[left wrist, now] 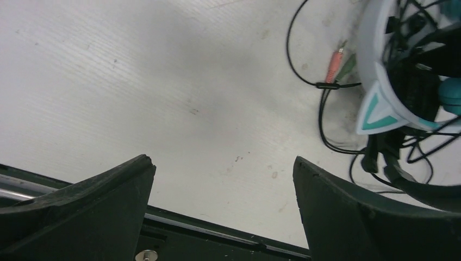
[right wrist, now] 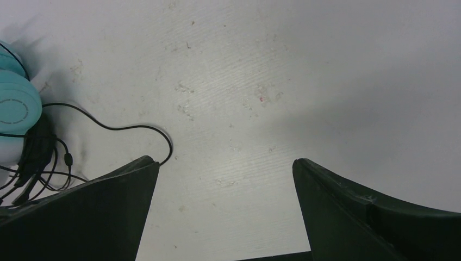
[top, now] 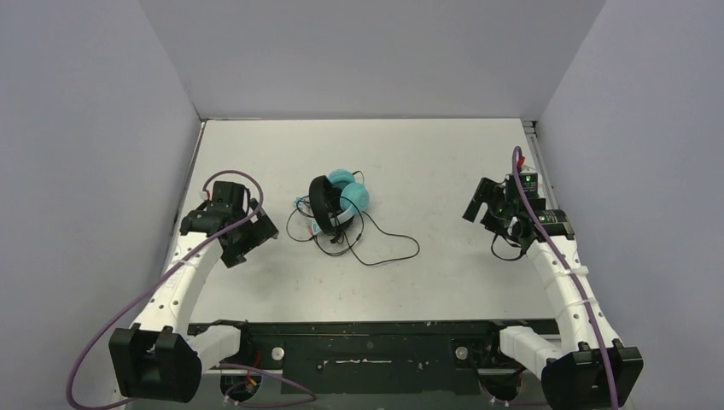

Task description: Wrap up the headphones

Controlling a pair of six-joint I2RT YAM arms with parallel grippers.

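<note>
headphones (top: 340,202) mid-table (top: 444,162), between left gripper (top: 253,237) and right gripper (top: 475,205)

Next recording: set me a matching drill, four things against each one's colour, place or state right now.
Things:
1 left gripper
2 right gripper
3 ear cups
4 cable

Descriptions:
A black, in loose loops
B open, right of the headphones
C teal
D open, left of the headphones

Pairs: 1-D, 2-B, 3-C, 4-A

Overhead camera looks down; both low wrist cameras share the headphones (top: 353,198).
</note>
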